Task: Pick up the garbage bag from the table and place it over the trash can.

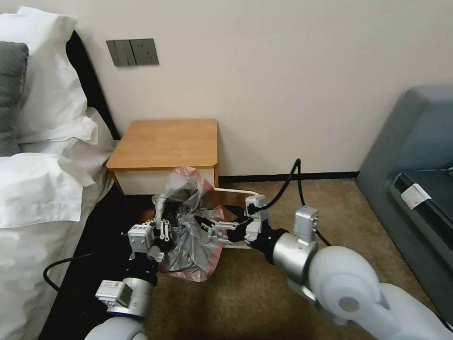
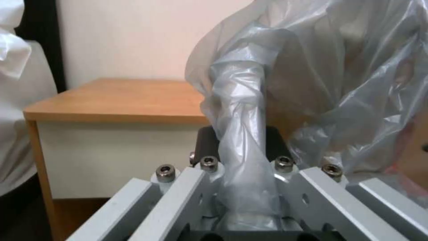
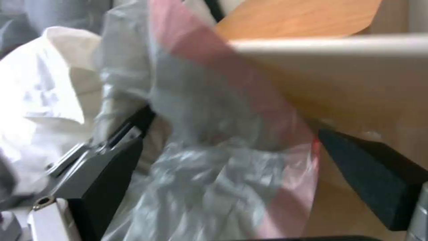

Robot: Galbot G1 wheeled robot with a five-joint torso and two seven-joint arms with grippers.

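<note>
The garbage bag point(image 1: 191, 236) hangs crumpled in the air in front of the table point(image 1: 165, 141), grey and translucent with a pinkish rim. My left gripper point(image 1: 161, 216) is shut on a twisted strand of the bag point(image 2: 240, 144), which runs up between its fingers point(image 2: 274, 142). My right gripper point(image 1: 218, 215) stands open at the bag's right side, with the pinkish rim point(image 3: 232, 160) lying between its two dark fingers point(image 3: 370, 174). The trash can point(image 1: 238, 191) stands on the floor right of the table, mostly hidden behind the bag and the right gripper; its beige rim point(image 3: 339, 57) shows close by.
A bed with white pillows point(image 1: 42, 141) runs along the left, close to my left arm. A grey sofa point(image 1: 415, 156) stands at the right. Brown carpet point(image 1: 264, 302) lies open between them. A wall with switches point(image 1: 132, 52) is behind the table.
</note>
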